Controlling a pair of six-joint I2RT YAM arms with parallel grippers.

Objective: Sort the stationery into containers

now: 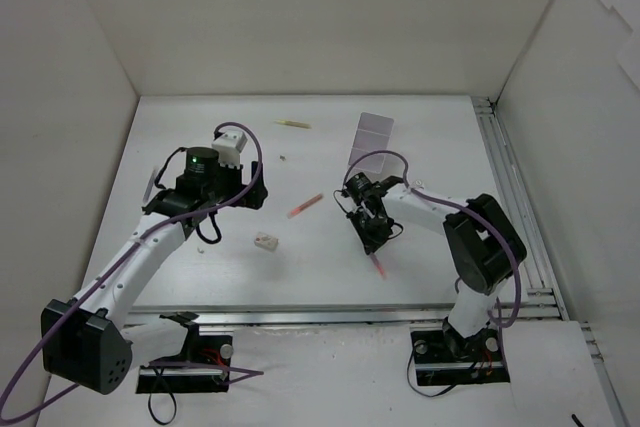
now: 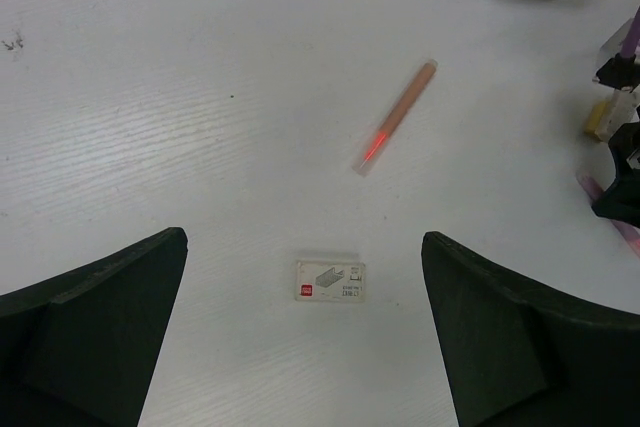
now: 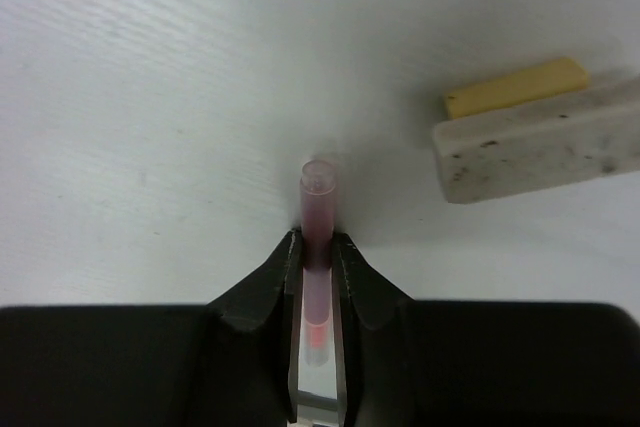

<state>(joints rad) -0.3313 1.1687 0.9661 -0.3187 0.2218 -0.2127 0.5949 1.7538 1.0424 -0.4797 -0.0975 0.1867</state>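
My right gripper (image 3: 318,247) is shut on a pink-red pen (image 3: 318,202) that lies on the white table; in the top view the gripper (image 1: 372,232) stands over that pen (image 1: 378,267). A beige eraser (image 3: 540,142) with a yellow piece (image 3: 515,87) behind it lies just to its right. My left gripper (image 2: 305,347) is open and empty, above a small labelled staple box (image 2: 330,280); in the top view the gripper (image 1: 248,190) is left of the box (image 1: 265,241). An orange pen (image 2: 397,119) lies beyond. The white container (image 1: 372,139) stands at the back.
A yellow-green pen (image 1: 293,124) lies near the back wall, and a tiny piece (image 1: 282,158) lies below it. White walls enclose the table on three sides. A metal rail (image 1: 515,207) runs along the right edge.
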